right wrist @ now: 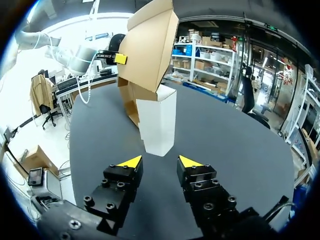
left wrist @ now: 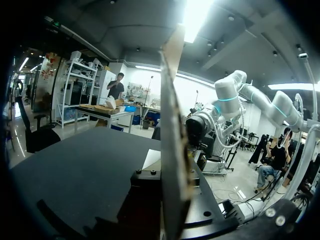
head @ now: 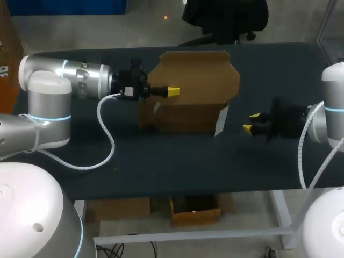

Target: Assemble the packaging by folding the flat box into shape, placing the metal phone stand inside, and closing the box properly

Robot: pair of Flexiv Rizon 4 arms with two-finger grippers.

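Observation:
The brown cardboard box stands partly folded at the middle back of the table, with a white flap hanging at its right front corner. My left gripper is shut on the box's upright panel from the left. In the left wrist view that panel shows edge-on, straight ahead of the gripper. My right gripper is open and empty, a short way right of the box. Its own view has the gripper low over the table, with the box and white flap ahead. No phone stand is in view.
The dark table is bare in front of the box and under my right gripper. A white cable loops from my left arm down onto the table's left side.

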